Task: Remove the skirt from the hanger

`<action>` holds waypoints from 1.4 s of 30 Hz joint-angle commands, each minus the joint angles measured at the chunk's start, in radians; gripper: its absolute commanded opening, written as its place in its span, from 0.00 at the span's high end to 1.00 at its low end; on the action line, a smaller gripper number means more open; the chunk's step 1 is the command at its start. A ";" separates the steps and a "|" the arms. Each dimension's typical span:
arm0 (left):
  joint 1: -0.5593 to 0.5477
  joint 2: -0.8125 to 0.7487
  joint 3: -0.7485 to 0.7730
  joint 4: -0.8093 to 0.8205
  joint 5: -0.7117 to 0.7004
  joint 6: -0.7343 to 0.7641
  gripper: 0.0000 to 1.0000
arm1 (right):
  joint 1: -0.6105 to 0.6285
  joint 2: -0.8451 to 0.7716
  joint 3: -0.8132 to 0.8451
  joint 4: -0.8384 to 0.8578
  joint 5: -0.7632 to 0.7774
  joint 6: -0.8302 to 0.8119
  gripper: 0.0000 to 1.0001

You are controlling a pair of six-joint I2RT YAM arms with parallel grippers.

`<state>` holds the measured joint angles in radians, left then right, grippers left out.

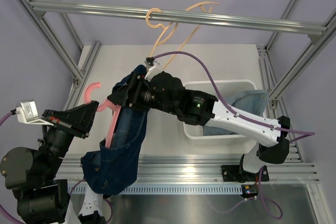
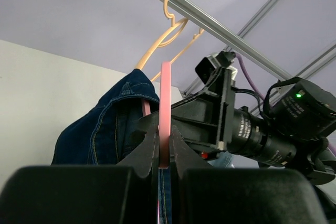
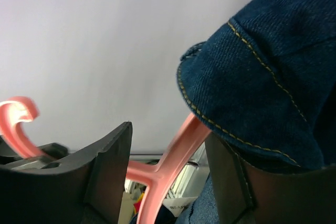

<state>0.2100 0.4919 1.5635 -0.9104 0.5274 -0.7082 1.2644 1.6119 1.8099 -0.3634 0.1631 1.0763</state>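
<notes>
One skirt (image 1: 123, 140) on pink hanger (image 1: 92, 88), right pincer (image 3: 168, 135) straddling hanger beside it

Bright, even, diffuse light; faint soft shadows; close-range blur along both wrist views' bottom edges.

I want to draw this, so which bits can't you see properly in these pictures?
- Top view: most of the blue cloth in the bin, covered by the right arm.
- Left wrist view: the skirt's lower part, blocked by the left gripper.
- Right wrist view: the pink hanger's far arm, hidden inside the skirt; most of the skirt is cut off by the right edge.
</notes>
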 commanded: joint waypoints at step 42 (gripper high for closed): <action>-0.099 0.460 0.190 0.419 0.123 -0.100 0.01 | 0.066 -0.708 -0.446 -0.114 0.595 -0.087 1.00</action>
<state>0.1707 0.8871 1.7351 -0.5510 0.6922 -0.8482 1.3277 0.9062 1.3273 -0.5224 0.6712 1.0237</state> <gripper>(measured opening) 0.985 0.242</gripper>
